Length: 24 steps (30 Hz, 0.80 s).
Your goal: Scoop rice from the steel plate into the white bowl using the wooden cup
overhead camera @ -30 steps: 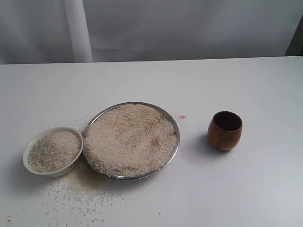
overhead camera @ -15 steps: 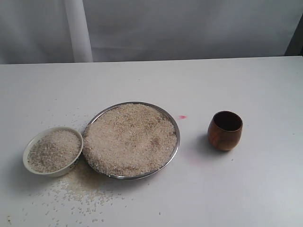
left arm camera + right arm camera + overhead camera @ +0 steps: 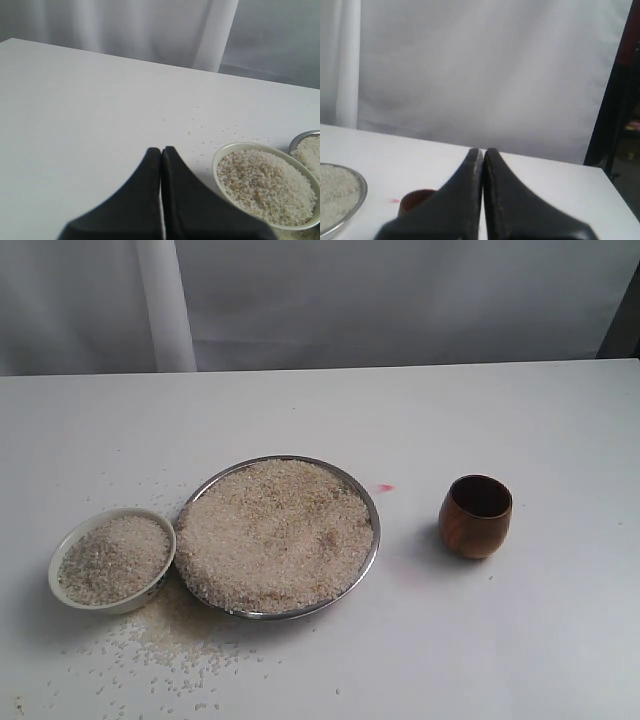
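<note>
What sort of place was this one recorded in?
Probably a staged test bench, not a kitchen: white table, plain white curtain behind, and only a steel plate, white bowl and wooden cup.

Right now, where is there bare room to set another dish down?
Bare table runs along the far side, beyond the steel plate, and to the right and near side of the wooden cup. The gap between them is free but narrower. Crowded: the white bowl beside the plate, spilled rice on their near side.

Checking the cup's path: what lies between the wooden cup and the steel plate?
Exterior view: bare table, save a small red mark beside the steel plate, short of the wooden cup.
</note>
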### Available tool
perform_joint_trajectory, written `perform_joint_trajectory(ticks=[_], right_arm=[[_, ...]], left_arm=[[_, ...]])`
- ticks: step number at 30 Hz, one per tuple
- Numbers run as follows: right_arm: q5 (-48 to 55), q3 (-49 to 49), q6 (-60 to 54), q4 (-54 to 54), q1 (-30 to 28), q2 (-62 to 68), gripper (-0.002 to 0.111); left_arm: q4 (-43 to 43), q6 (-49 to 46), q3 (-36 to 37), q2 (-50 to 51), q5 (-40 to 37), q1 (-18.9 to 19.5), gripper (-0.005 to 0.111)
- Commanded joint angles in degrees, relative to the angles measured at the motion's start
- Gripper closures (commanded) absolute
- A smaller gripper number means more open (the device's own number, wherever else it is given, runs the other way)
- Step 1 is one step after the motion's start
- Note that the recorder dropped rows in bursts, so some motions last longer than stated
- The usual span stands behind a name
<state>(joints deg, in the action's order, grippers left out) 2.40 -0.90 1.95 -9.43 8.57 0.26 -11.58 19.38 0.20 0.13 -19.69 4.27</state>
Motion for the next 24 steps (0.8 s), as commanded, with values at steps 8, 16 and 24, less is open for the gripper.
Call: perform_joint_trajectory(ticks=[8,16,24], right_arm=[[7.3,0.9,-0.2,-0.4,0.0,-0.3,0.108],[7.3,0.9,-0.2,-0.4,0.0,-0.3,0.108],[7.3,0.9,-0.2,-0.4,0.0,-0.3,0.108]], left_arm=[[0.3,0.1,-0.2,-0.1,0.4,-0.3,0.107],[0.3,0.1,-0.2,-0.1,0.4,-0.3,0.107],[0.3,0.1,-0.2,-0.1,0.4,-0.3,0.107]])
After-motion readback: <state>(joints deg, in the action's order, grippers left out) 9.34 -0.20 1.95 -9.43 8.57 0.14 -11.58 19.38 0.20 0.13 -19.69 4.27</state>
